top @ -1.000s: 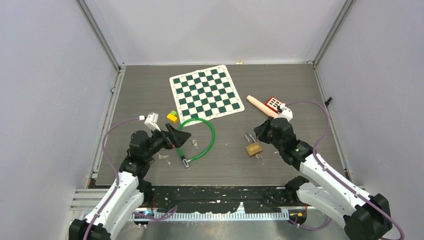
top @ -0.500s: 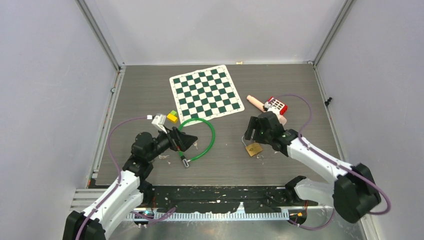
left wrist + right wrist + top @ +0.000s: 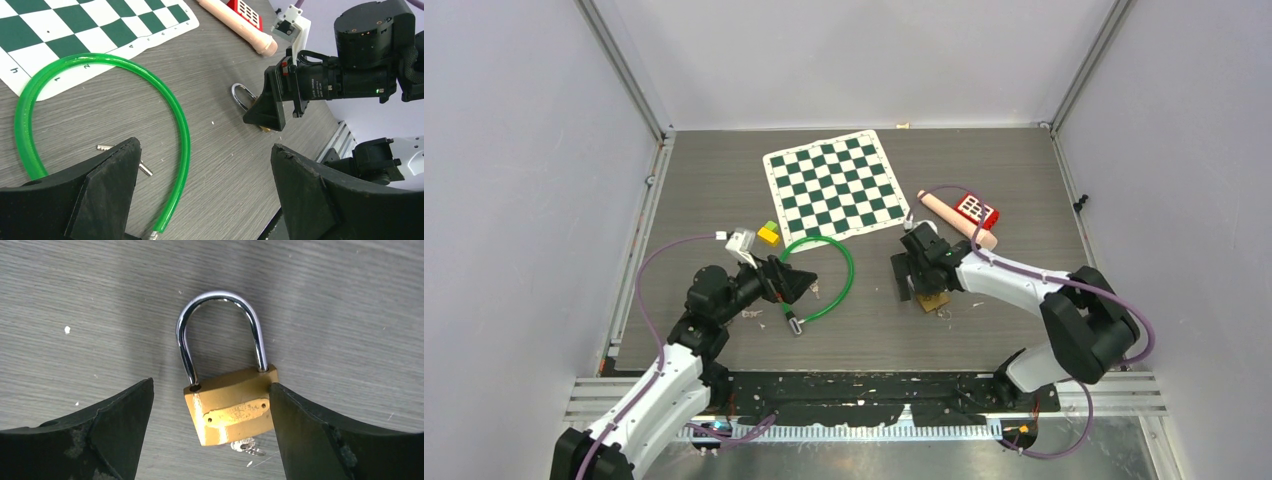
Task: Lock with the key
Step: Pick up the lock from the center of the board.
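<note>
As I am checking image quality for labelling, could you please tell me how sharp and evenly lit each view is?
Right wrist: the padlock is sharp, with a bright glint along its shackle; the right fingers are near-black masses. Left wrist: the green cable is crisp, the left fingers featureless black. Top external: even, soft light, faint shadows, no glare.

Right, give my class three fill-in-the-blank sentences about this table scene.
The right gripper is ____ around the padlock.
The left gripper holds ____.
The looped tube is coloured ____.
Missing words: open; nothing; green.
</note>
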Robot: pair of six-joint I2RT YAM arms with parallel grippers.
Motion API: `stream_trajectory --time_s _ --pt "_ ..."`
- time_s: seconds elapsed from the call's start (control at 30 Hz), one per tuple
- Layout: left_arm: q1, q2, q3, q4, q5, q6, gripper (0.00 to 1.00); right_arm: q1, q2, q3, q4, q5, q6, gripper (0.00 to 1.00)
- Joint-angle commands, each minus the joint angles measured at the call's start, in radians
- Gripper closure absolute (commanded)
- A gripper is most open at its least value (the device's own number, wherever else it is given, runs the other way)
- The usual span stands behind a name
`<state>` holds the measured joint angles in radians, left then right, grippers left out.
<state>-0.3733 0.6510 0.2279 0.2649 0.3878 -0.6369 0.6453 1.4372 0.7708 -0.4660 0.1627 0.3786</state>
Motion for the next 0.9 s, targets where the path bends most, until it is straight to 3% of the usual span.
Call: stream_trajectory --time_s 0.0,0.3,0.87 --pt "-0.004 -0.009 0.034 -0.006 -0.017 0.041 0.04 0.036 0.072 0.041 -0.04 0.043 -0.053 0.08" --pt "-0.004 -0.016 0.032 -0.03 -0.031 0.052 0.04 0.043 0.03 0.076 -0.046 0.135 -0.089 0.08" --pt "-0.004 -0.041 0.032 -0.053 -0.037 0.055 0.04 -0.018 0.09 0.044 -0.042 -0.083 -0.15 0.05"
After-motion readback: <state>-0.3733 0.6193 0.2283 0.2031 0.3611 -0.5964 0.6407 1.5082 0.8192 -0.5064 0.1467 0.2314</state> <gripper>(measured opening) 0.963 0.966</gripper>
